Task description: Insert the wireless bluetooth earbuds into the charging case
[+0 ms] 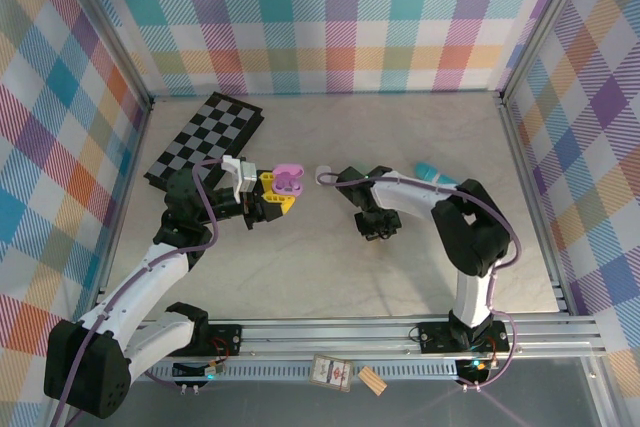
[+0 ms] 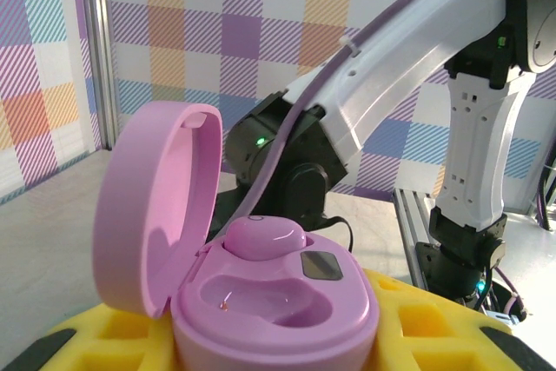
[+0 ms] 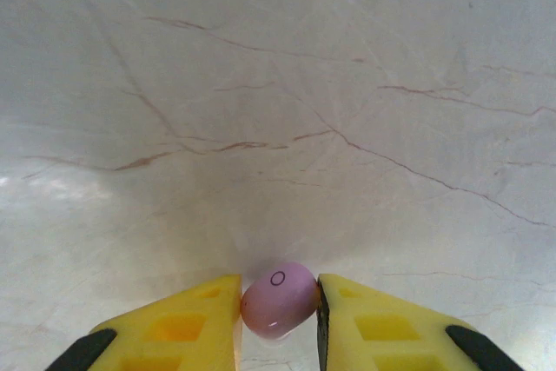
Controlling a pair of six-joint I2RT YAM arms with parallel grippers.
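Note:
My left gripper [image 1: 277, 194] is shut on the base of a purple charging case [image 2: 276, 297] and holds it off the table with its lid [image 2: 148, 206] swung open to the left. One purple earbud [image 2: 263, 237] sits in the case's far slot, and the near slot [image 2: 261, 301] is empty. My right gripper [image 3: 278, 294] points down at the tabletop and is part open around a second purple earbud [image 3: 280, 303], not yet gripped between its yellow fingers [image 3: 187, 319]. In the top view the right gripper [image 1: 375, 229] is to the right of the case [image 1: 289, 179].
A checkerboard [image 1: 205, 139] lies at the back left. A small white object [image 1: 323, 176] sits between the arms. A turquoise stick [image 1: 436, 175] lies behind the right arm. Plaid walls close in the table on three sides.

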